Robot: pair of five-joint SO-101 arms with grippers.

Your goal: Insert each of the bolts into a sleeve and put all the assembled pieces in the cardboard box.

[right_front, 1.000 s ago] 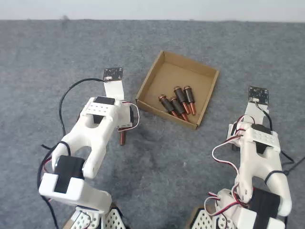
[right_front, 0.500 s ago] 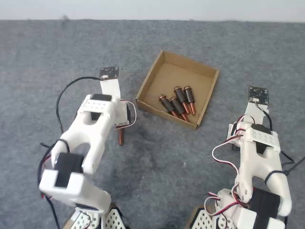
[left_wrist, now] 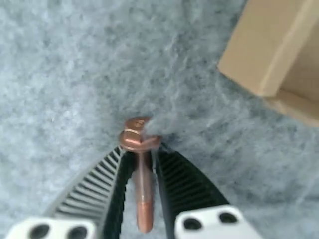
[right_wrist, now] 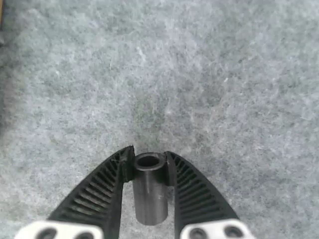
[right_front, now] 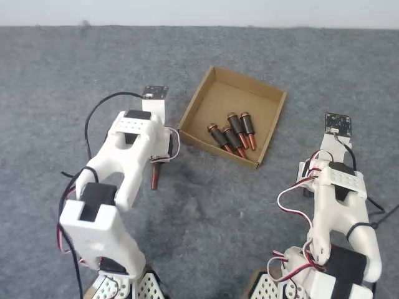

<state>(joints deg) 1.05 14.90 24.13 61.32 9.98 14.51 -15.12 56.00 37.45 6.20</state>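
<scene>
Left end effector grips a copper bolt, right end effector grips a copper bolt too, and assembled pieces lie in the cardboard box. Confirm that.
Wrong on one count: what the right end effector grips is a black sleeve, as the right wrist view shows. The rest stands.

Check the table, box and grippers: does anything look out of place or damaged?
Nothing stands out. The assembled pieces lie together inside the cardboard box; the left gripper grips a bolt, the right gripper a sleeve.
</scene>
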